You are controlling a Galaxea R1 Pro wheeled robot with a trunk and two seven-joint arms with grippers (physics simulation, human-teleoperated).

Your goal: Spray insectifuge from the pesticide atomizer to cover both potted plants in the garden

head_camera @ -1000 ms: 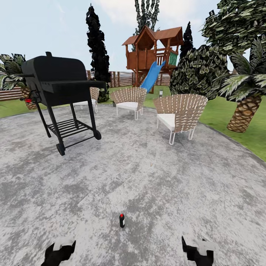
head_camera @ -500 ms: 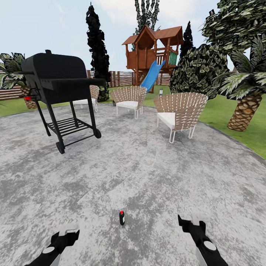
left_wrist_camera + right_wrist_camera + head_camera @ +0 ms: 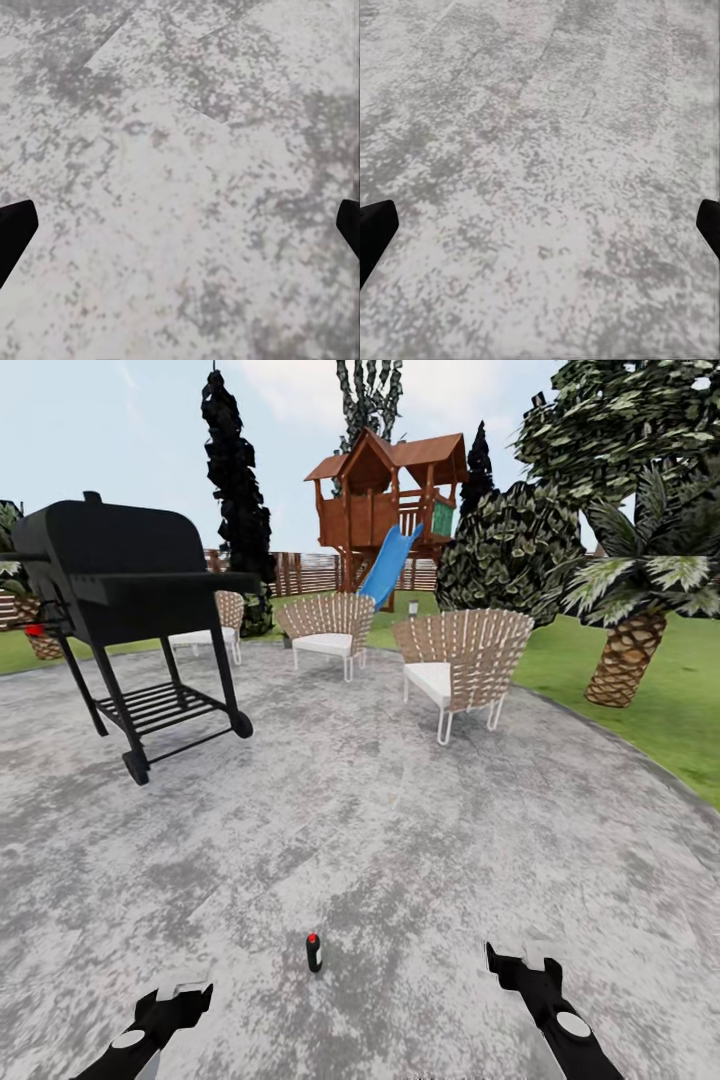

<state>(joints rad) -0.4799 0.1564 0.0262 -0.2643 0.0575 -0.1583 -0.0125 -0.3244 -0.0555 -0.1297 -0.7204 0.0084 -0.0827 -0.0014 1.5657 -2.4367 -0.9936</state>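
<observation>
The pesticide atomizer point(image 3: 314, 952) stands upright on the round grey patio point(image 3: 420, 830), near its closest edge and well apart from the barbecue point(image 3: 120, 575) and the wicker chairs point(image 3: 460, 665) toward the far edge. It is a small dark bottle with a red cap. It sits between the two arms, a little nearer the left end effector point(image 3: 180, 992) than the right end effector point(image 3: 520, 960), and neither touches it. Both arms are held low and forward over the paving, probably to be ready for a reach down to the bottle. In both wrist views the dark fingertips point(image 3: 13, 232) sit at opposite margins with bare paving between them (so both end effectors are spread wide and empty). The pick-up is not yet done, and I judge the next step a further turn of my body to the right
</observation>
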